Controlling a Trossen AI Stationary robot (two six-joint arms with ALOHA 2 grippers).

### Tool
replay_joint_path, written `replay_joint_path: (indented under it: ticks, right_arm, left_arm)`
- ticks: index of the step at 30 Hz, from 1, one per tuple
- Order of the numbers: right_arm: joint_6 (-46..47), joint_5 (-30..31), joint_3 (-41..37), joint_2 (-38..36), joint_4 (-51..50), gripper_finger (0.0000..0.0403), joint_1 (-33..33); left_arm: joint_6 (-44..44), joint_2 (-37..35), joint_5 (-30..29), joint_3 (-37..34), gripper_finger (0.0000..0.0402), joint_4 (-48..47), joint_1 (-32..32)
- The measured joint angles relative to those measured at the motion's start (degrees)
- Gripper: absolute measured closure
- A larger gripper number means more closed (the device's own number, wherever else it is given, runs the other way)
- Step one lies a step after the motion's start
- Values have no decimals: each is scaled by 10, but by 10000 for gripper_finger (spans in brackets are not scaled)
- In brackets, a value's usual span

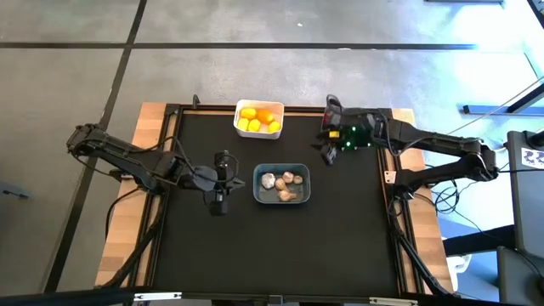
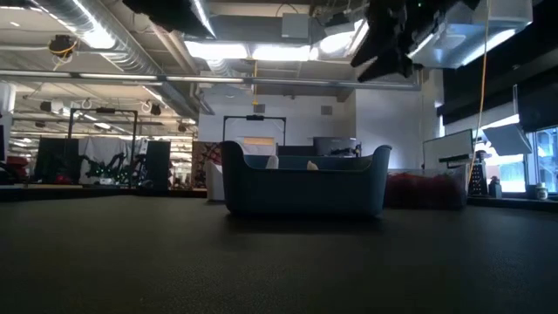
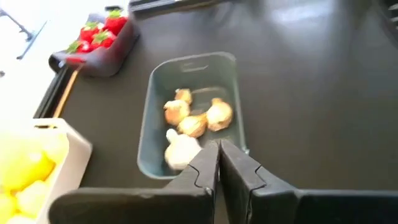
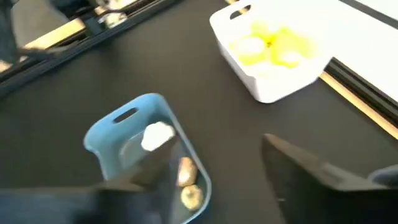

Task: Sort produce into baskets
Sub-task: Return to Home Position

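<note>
Over the far right corner of the mat: the right gripper (image 4: 224,168) hangs above the dark grey bin (image 3: 106,59), jaws spread wide and holding nothing.
Beside the middle bin: the left gripper (image 3: 219,146) sits just to the left of the blue-grey bin (image 1: 262,194), jaws pressed together and empty.
Produce: every piece in view lies in a bin. The garlic bulbs (image 1: 282,183) are in the blue-grey bin, the yellow and orange pieces (image 1: 259,119) in the white bin (image 1: 239,111), and the red pieces (image 3: 99,34) in the dark grey bin.
Loose pieces: none show on the black mat (image 1: 255,246).
Step in hand: sorting looks finished, so both arms are judged to be pulling back to rest.
Next move: the right arm is already clear of the dark grey bin's rim and should draw back to its own side. The left arm needs only a straight retreat away from the blue-grey bin.
Edges: the white bin sits at the mat's far edge, near the right gripper.
Open room: the near half of the mat is bare, giving both arms wide clearance.
</note>
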Motion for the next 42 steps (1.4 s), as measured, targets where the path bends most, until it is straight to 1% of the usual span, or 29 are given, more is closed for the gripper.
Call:
replay_joint_path:
  ticks: [2, 5, 6, 7, 11, 13, 18, 21, 25, 29, 33, 37, 42]
  right_arm:
    - [-2, 5, 0, 0, -2, 250, 25]
    - [-2, 13, 0, 0, 0, 358, 63]
    - [-5, 24, 0, 0, 1, 379, 78]
    - [-7, 37, 0, 0, 2, 388, 93]
    - [-15, 78, 0, 0, 3, 366, 150]
    - [-17, 93, 0, -2, 4, 364, 176]
    - [-53, 119, -1, -2, 33, 389, 233]
    - [-77, 121, -23, -6, 93, 399, 261]
    - [-76, 121, -70, -23, 150, 388, 277]
    - [-64, 126, -136, -47, 215, 383, 282]
    - [-60, 126, -215, -82, 314, 382, 281]
    - [-45, 126, -293, -122, 393, 382, 281]
    - [0, 116, -374, -184, 408, 382, 281]
  left_arm:
    - [6, -11, 12, 0, 395, 1, 3]
    - [16, -33, 13, -4, 399, 7, 6]
    - [22, -44, 13, -11, 397, 15, 6]
    - [28, -58, 13, -25, 396, 28, 5]
    - [34, -120, 14, -96, 399, 89, 12]
    - [28, -154, 14, -133, 399, 113, 17]
    - [20, -243, 41, -209, 395, 155, 26]
    - [13, -294, 42, -246, 395, 177, 27]
    - [13, -354, 43, -288, 394, 184, 27]
    - [10, -407, 45, -326, 394, 196, 27]
    - [11, -456, 85, -364, 394, 233, 27]
    - [8, -503, 88, -396, 394, 238, 28]
    - [-3, -556, 88, -430, 394, 240, 28]
